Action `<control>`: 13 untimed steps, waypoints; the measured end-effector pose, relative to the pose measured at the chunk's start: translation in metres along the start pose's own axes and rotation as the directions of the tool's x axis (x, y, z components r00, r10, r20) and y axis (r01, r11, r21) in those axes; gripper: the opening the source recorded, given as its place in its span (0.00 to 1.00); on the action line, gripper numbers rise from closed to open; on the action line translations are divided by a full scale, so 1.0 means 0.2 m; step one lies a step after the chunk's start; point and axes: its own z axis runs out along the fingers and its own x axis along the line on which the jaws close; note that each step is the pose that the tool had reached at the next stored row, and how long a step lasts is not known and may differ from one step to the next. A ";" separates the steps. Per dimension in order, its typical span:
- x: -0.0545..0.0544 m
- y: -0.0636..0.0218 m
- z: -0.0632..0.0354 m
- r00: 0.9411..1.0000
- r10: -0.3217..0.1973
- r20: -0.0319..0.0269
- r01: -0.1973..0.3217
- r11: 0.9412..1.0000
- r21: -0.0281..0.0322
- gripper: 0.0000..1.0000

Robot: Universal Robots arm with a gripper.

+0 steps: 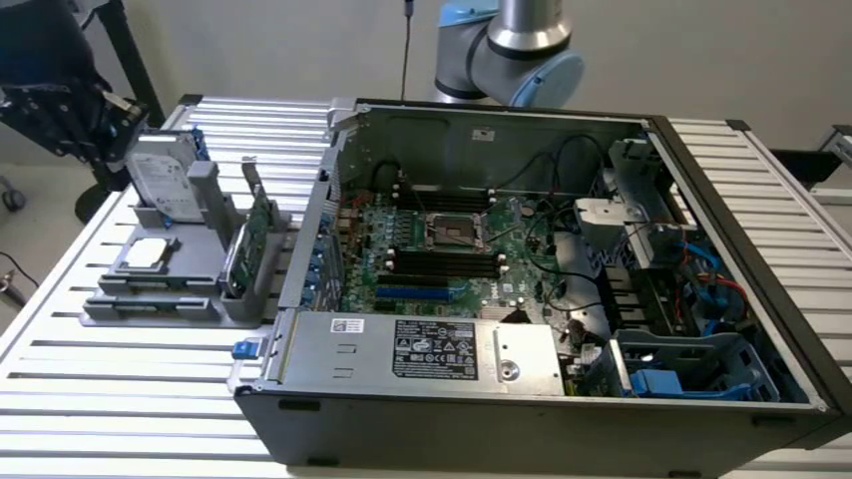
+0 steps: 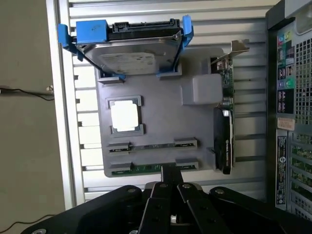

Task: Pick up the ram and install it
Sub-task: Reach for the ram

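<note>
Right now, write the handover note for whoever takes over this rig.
Gripper: shut, holding nothing, poised above the gray holder.
Ram: on edge in a holder slot, the one closest to the gripper in the wrist view; the holder sits on the table beside the open computer case.
Done: no pickup or install shows.
Left: both the pickup and the install; the black motherboard slots look unfilled.

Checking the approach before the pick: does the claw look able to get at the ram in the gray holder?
Probably yes: the claw seems to hang right above the ram, whose top edge stands bare in the gray holder. Its jaws are shut, though.
</note>
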 end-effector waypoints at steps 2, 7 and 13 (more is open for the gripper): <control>0.03 -0.003 0.007 1.000 0.000 0.000 0.000 1.000 0.001 0.11; 0.08 -0.009 0.027 1.000 -0.004 -0.004 0.004 1.000 0.002 0.11; 0.08 -0.043 0.047 0.999 -0.015 -0.029 0.015 1.000 0.003 0.11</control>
